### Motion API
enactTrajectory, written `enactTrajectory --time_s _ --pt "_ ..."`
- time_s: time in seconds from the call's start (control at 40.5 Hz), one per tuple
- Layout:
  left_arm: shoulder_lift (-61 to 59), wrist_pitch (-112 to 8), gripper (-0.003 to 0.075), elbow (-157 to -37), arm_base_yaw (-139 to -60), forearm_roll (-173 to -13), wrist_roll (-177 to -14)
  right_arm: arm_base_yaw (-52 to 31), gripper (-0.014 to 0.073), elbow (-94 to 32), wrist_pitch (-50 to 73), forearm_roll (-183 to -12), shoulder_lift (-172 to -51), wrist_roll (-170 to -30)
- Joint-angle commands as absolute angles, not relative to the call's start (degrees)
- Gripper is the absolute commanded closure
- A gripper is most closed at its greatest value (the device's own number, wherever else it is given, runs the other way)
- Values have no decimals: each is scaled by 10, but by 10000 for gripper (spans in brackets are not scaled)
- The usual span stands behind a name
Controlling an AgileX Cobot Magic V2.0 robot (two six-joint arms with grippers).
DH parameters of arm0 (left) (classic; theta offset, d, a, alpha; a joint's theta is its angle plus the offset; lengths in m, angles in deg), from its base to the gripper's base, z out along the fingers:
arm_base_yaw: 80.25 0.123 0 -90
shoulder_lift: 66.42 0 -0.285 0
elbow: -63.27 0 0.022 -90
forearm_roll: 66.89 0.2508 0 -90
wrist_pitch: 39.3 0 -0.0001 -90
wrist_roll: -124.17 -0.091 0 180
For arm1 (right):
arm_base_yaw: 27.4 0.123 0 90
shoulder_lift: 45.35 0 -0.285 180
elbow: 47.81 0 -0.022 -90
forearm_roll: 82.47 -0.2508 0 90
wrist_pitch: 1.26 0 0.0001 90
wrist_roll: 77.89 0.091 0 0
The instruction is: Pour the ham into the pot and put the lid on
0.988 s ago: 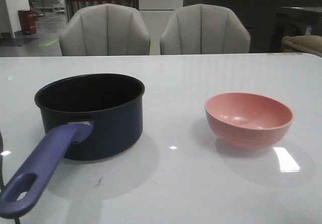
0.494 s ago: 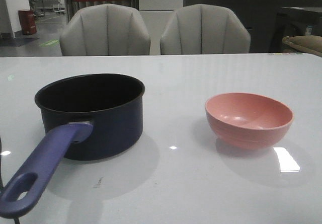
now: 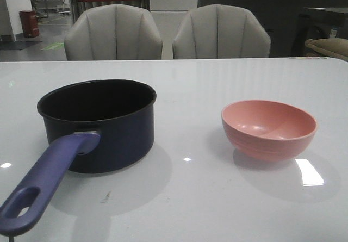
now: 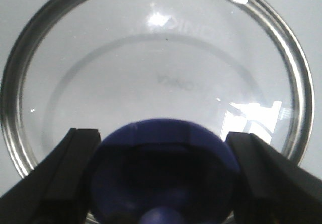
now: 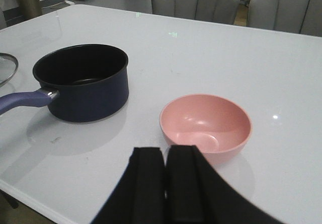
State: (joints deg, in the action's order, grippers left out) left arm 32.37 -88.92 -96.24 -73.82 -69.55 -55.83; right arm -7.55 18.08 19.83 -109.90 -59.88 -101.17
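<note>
The jaws of the left gripper are closed on either side of the lid's dark blue knob, with each black finger pressing against the knob, while the two fingers of the right gripper are pressing flat together on nothing above the near edge of the table.

The white glossy table is carrying the pot and the bowl, with two grey padded chairs sitting behind its far edge. The pot, dark navy with a black inside, is standing upright on the left half of the table, its long purple-blue handle reaching toward the robot and ending in a hole. The lid, a clear glass disc with a steel rim, is held just above the white surface under the left wrist camera; in the right wrist view a sliver of its rim is showing at the picture's edge, beyond the pot on the side away from the bowl. The pink bowl is sitting upright on the right half, well apart from the pot. No ham is showing in the bowl, and the pot's dark floor is too shadowed to tell what is lying in it.
</note>
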Motion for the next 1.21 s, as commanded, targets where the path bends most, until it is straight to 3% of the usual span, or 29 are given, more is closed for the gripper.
enactTrajectory --time_s 0.0,0.148,0.371,0.642,0.914,1.186 --pt "279 -880 376 -987 -741 -704 -550 -75 456 165 157 -1107 -605 -1017" --pt "261 -904 376 -1045 -772 -712 -550 -75 456 165 157 -1107 -605 -1017" --pt "264 -920 377 -1160 -891 -712 -550 -75 456 165 157 -1107 -605 -1017" --pt "361 -1007 376 -1291 -998 -712 -550 -75 456 165 157 -1107 -605 -1017" --pt "455 -1083 376 -1402 -1049 -712 -550 -75 456 165 157 -1107 -605 -1017" --pt "492 -1113 376 -1424 -1057 -713 -551 -75 456 165 157 -1107 -605 -1017"
